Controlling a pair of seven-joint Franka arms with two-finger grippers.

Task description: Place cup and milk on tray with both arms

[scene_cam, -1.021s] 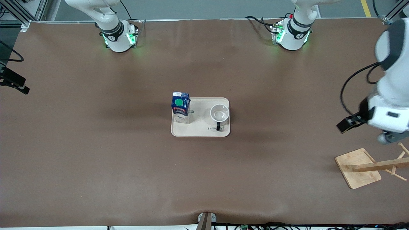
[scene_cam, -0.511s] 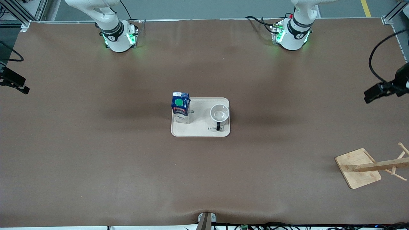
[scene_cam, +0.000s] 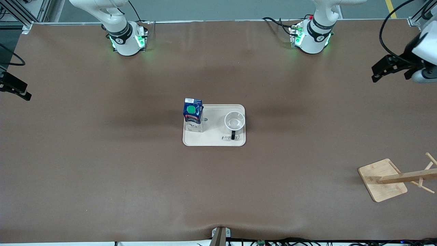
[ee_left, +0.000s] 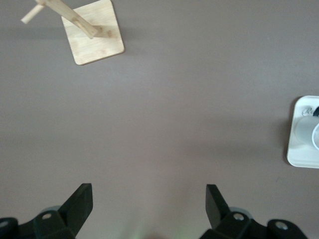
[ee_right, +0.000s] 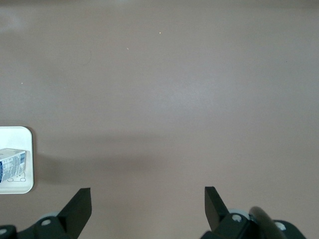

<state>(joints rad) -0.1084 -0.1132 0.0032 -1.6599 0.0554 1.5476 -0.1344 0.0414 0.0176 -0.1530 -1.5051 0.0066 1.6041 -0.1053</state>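
Observation:
The cream tray lies at the middle of the table. The milk stands upright on it at the end toward the right arm. The cup stands on it at the end toward the left arm, its dark handle toward the front camera. My left gripper is up in the air over the left arm's end of the table, open and empty. My right gripper is open and empty over bare table; it shows at the far left edge of the front view. Both are well apart from the tray.
A wooden rack with a flat base stands near the front camera at the left arm's end; it also shows in the left wrist view. The tray's edge shows in both wrist views.
My left gripper has swung away from over the rack toward the robots' side of the table. The cup, milk and tray have not moved.

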